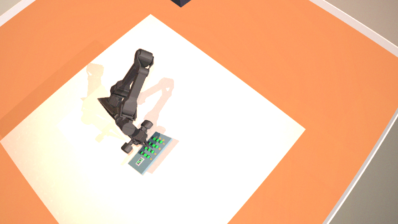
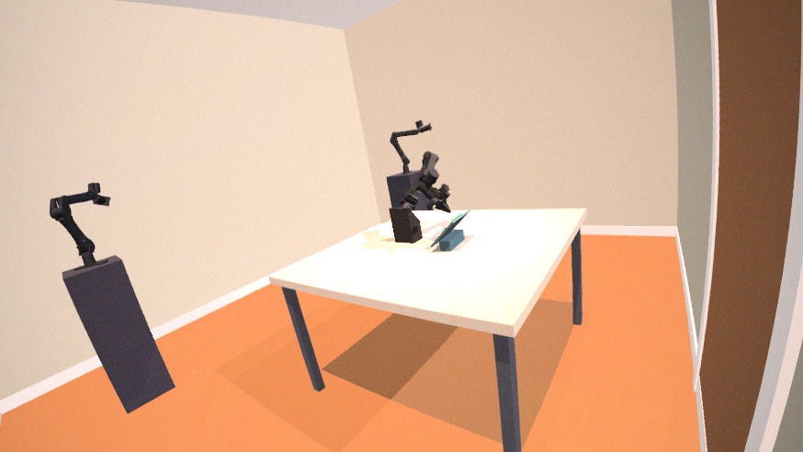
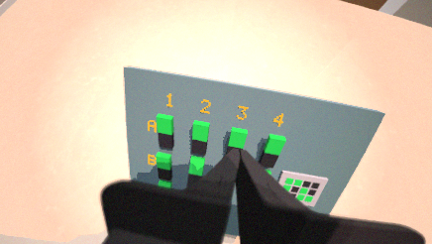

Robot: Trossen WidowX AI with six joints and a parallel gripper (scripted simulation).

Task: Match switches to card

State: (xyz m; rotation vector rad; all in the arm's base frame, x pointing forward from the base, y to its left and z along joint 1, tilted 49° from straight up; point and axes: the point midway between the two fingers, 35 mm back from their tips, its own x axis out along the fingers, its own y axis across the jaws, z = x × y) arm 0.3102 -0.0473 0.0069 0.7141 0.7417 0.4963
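The tilted teal panel point(image 1: 141, 169) point(image 3: 322, 129) carries green-and-dark switches. In the wrist view, A1 point(image 3: 164, 124), A2 point(image 3: 200, 131), A3 point(image 3: 238, 138) and A4 point(image 3: 274, 145) show in the far row. B1 point(image 3: 163, 160) and B2 point(image 3: 196, 166) also show; B3 and most of row C are hidden. Which halves are raised is hard to tell. The card point(image 1: 140, 161) point(image 3: 303, 189) shows green, green, dark, dark in its far row and green, dark, green, dark in the middle; its near row is partly covered. My gripper point(image 1: 148, 147) point(image 2: 449, 210) point(image 3: 240, 151) is shut and empty, tips over A3's near half; contact is unclear.
A teal block point(image 2: 452, 240) supports the panel on the pale table point(image 1: 222, 111) point(image 2: 477, 280). Two other arms stand on dark pedestals point(image 2: 118, 331) point(image 2: 398, 187) away from the table.
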